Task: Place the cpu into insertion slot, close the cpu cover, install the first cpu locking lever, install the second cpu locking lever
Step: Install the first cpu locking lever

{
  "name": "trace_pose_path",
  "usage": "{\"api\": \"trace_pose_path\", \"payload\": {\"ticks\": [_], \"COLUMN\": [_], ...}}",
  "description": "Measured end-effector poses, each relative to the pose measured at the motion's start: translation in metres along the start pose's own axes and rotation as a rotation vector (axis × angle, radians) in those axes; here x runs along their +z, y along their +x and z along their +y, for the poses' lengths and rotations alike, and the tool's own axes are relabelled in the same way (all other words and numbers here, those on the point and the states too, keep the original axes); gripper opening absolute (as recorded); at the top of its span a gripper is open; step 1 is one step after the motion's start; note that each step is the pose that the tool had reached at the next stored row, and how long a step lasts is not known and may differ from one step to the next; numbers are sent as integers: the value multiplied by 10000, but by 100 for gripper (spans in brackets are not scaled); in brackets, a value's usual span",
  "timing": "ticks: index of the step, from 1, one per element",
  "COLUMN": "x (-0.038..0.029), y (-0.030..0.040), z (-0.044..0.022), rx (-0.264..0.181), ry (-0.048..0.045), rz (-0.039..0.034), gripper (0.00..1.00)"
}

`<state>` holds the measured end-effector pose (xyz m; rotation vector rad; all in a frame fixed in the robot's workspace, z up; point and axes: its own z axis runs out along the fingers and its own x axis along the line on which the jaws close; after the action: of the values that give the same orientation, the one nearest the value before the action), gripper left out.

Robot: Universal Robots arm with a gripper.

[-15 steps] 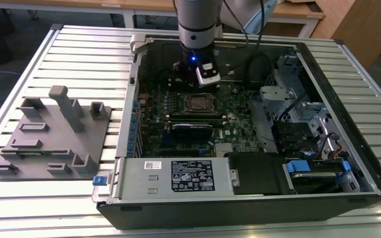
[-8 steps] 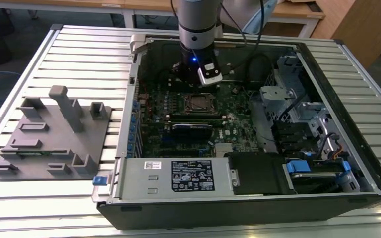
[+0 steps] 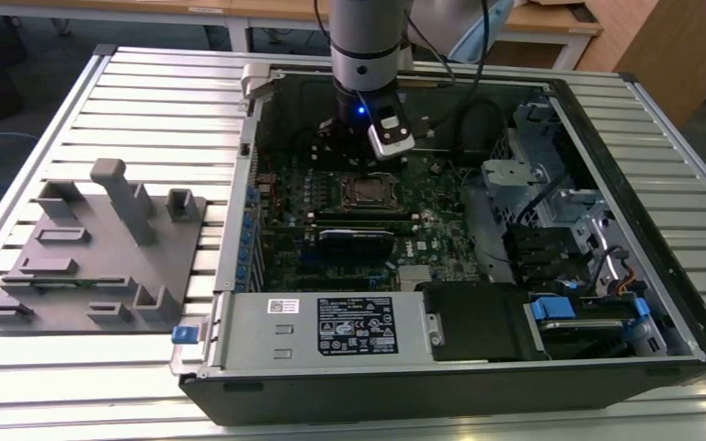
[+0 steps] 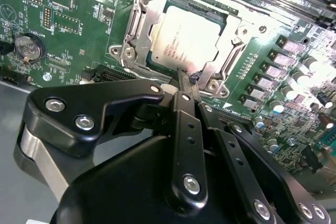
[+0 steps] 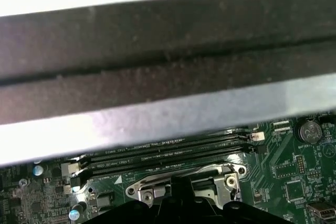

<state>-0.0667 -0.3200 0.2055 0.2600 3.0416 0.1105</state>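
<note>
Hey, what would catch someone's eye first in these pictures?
The open computer case on the slatted table, with the arm reaching into it. In the second wrist view, the black tool hangs at the edge of the cpu, which sits in the insertion slot under the cpu cover.

I count one chip (image 4: 185,36), one socket (image 4: 137,24), one coin battery (image 4: 26,47) and one grey fixture block (image 3: 96,253).

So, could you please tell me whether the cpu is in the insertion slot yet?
In. The cpu lies flat inside the insertion slot, with the cpu cover framing its edges in the second wrist view.
</note>
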Motion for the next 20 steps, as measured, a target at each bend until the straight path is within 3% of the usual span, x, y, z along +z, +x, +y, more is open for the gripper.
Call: {"api": "trace_pose_path", "payload": {"ticks": [12, 20], "x": [5, -82], "y": [-63, -70], "z": [11, 18], "rx": [2, 1], "ry": [8, 6], "rz": [1, 0], "gripper": [10, 10]}}
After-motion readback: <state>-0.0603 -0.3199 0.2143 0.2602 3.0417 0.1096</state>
